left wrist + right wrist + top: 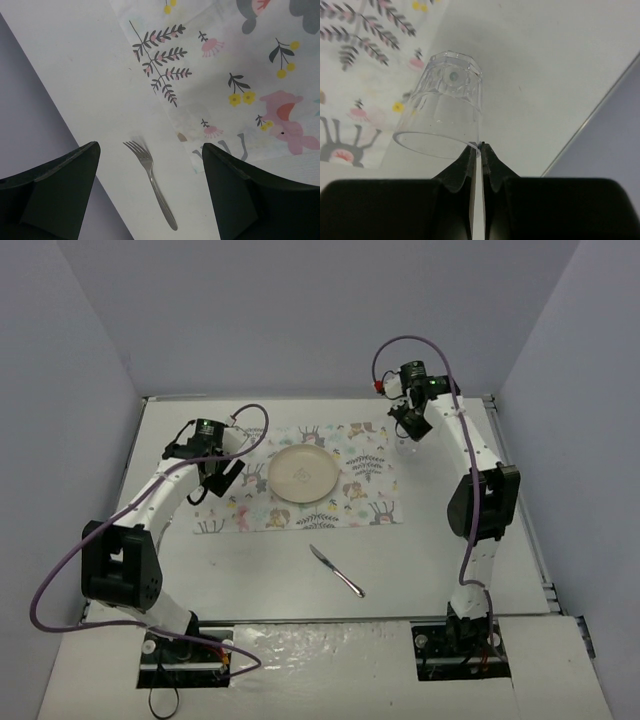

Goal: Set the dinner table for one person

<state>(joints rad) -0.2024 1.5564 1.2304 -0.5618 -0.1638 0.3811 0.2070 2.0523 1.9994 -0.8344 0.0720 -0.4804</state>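
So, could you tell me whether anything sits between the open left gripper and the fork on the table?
Nothing visible does. The fork lies alone on bare dinner table, just clear of the mat edge, and the left gripper hangs over it with its jaws open to either side.

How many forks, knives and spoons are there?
2. A knife lies on the bare dinner table in front of the mat; a fork lies just off the mat's left edge, under the open left claw. Arms may hide more.
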